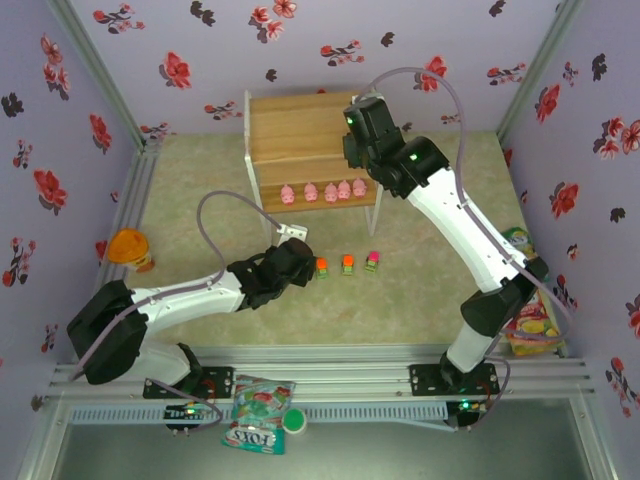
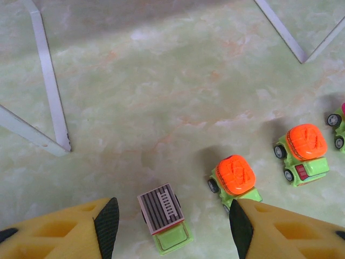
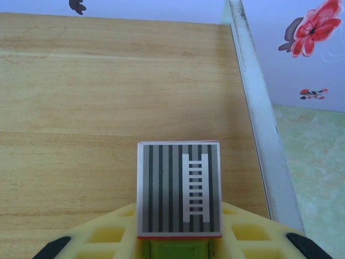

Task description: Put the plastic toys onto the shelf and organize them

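Between floral lilac walls [image 1: 160,40], left claw [image 2: 172,218] gapes over green floor [image 2: 161,81]; right claw [image 3: 178,247] clamps striped car [image 3: 179,189].

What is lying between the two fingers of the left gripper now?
The left wrist view shows a toy car with a grey striped top standing on the table between the fingers of the open left gripper, touching neither.

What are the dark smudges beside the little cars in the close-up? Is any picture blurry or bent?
Left wrist view: soft shadows, falling up-left of the orange-topped cars; the near yellow fingers look slightly soft. Right wrist view: striped-top car and wooden board sharp, no glare. Top view: even light, only faint shadows on the table.
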You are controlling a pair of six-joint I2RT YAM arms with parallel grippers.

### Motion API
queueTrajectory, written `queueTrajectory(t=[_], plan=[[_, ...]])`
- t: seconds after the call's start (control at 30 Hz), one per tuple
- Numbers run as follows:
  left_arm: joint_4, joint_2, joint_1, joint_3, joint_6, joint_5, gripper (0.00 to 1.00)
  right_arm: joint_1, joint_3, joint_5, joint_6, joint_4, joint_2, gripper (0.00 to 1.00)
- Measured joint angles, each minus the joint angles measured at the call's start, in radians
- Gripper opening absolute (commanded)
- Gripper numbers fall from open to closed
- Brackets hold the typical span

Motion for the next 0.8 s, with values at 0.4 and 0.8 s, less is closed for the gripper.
queueTrajectory(t=[0.4,0.8], plan=[[0.0,0.0,0.003,0.0,0.0,0.001,0.61,-0.023,0.028,-0.05,-0.011,-0.01,0.019,0.34],[0.0,0.0,0.003,0.0,0.0,0.002,0.61,-0.023,0.034,-0.061,-0.011,-0.025,0.022,0.37]])
